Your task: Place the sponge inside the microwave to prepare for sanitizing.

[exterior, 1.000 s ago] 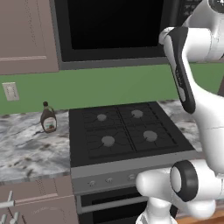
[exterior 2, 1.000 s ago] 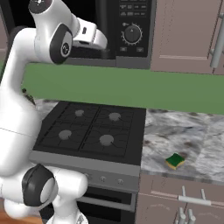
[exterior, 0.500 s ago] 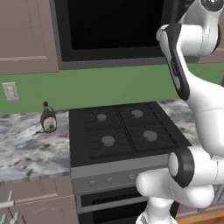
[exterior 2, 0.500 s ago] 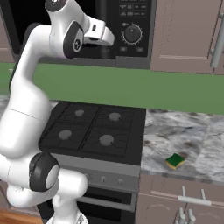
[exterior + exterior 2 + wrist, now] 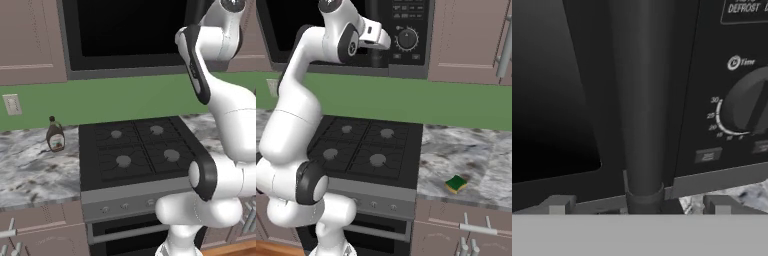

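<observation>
A white robot arm reached up toward the microwave (image 5: 356,30), a dark grey oven with a black glass door mounted above a black stove (image 5: 366,150) with four burners. The microwave door was shut.

In the hand view, the pincer (image 5: 639,206) sat very close to the microwave's front. Its two fingertips (image 5: 559,205) stood wide apart, one on each side of the long black vertical handle (image 5: 643,100), with the lower end of the handle between them. The tips did not press on the handle, and the pincer held nothing. Right of the handle lay the control panel, with a round timer dial (image 5: 747,107) and small buttons beneath it. Left of the handle was the dark glass of the door.

In the right base view, the pincer (image 5: 381,42) hung at the lower part of the handle (image 5: 375,30), just left of the dial (image 5: 407,38).

The sponge (image 5: 456,184), a small yellow block with a green top, lay flat on the grey marbled surface (image 5: 466,155) to the right of the stove, near the front edge and well apart from the arm and the microwave.

In the left base view, a brown bottle (image 5: 55,135) with a white label stood upright on the surface (image 5: 35,170) to the left of the stove (image 5: 140,150), below a wall socket (image 5: 12,104) on the green wall. Brown cupboards flanked the microwave (image 5: 125,35).
</observation>
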Robot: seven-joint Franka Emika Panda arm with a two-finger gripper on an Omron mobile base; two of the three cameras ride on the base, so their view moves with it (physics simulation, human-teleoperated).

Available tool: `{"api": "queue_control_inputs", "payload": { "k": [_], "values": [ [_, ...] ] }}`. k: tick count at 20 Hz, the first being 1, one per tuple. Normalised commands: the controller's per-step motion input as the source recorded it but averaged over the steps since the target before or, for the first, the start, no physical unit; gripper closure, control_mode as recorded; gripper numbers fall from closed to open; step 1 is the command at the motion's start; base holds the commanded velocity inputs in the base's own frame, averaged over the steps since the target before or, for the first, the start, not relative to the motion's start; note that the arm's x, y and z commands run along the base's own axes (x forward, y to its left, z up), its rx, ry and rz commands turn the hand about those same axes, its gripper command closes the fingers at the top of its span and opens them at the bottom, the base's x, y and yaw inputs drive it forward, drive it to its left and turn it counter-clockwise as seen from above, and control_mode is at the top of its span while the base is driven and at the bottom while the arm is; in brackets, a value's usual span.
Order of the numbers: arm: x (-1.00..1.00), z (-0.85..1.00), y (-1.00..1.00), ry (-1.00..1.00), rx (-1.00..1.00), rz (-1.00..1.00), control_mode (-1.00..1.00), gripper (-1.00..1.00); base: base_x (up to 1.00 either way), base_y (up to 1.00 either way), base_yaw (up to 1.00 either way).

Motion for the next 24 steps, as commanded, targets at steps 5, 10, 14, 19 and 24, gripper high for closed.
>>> {"api": "queue_control_inputs", "payload": {
  "k": [5, 10, 14, 19, 24],
  "values": [
    [0.26, 0.00, -0.13, 0.02, 0.00, 0.00, -1.00, -1.00, 0.00, 0.00, 0.00],
    [0.20, 0.00, -0.01, 0.00, 0.00, 0.00, -1.00, -1.00, 0.00, 0.00, 0.00],
    [0.28, -0.03, -0.03, 0.00, 0.00, 0.00, -1.00, -1.00, 0.00, 0.00, 0.00],
    [0.34, -0.05, -0.14, 0.00, 0.00, 0.00, -1.00, -1.00, 0.00, 0.00, 0.00],
    [0.21, -0.04, -0.02, 0.00, 0.00, 0.00, -1.00, -1.00, 0.00, 0.00, 0.00]
  ]
}}
